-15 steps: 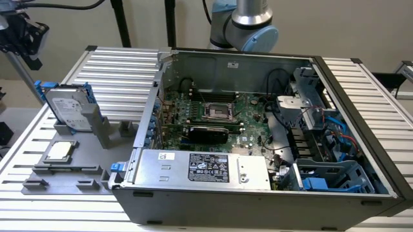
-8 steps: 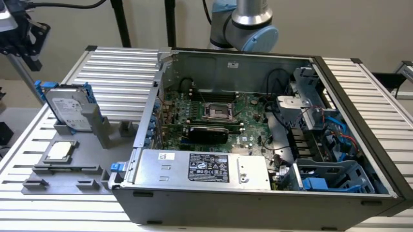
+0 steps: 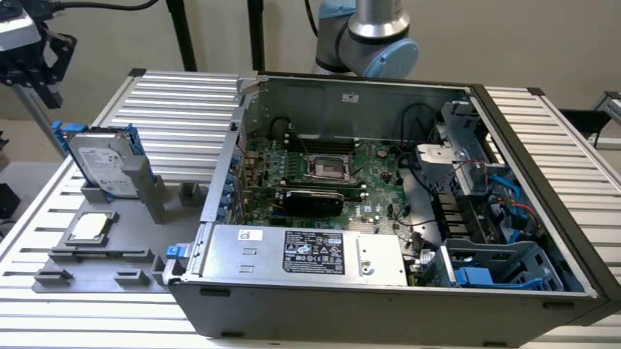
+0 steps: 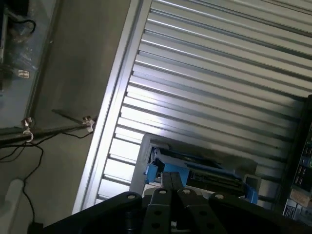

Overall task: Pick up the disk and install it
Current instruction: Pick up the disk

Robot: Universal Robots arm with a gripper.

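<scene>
We count one disk [image 3: 102, 166] upright beside the case [image 3: 369, 316], one chip [image 3: 89, 227] near the case, one gripper [image 4: 171, 181] pressed together, empty

Table [image 3: 174, 91]: silver metal, top built of parallel ribbed slats, dark caps at the far corners. Two things sit directly on it.

Open computer case [image 3: 388, 309]: dark grey, lid off, takes the middle and the exterior view's right. Bare slats show to its far left and along its right side.

Grey moulded fixture plate [image 3: 97, 270]: lies flat at the near left of that view, just beside the case wall (whether the two touch, cannot tell).

Wrist view: the same slats [image 4: 219, 73], an edge rail, then grey floor [image 4: 73, 73] with thin black cables [image 4: 22, 146] trailing on it.
</scene>
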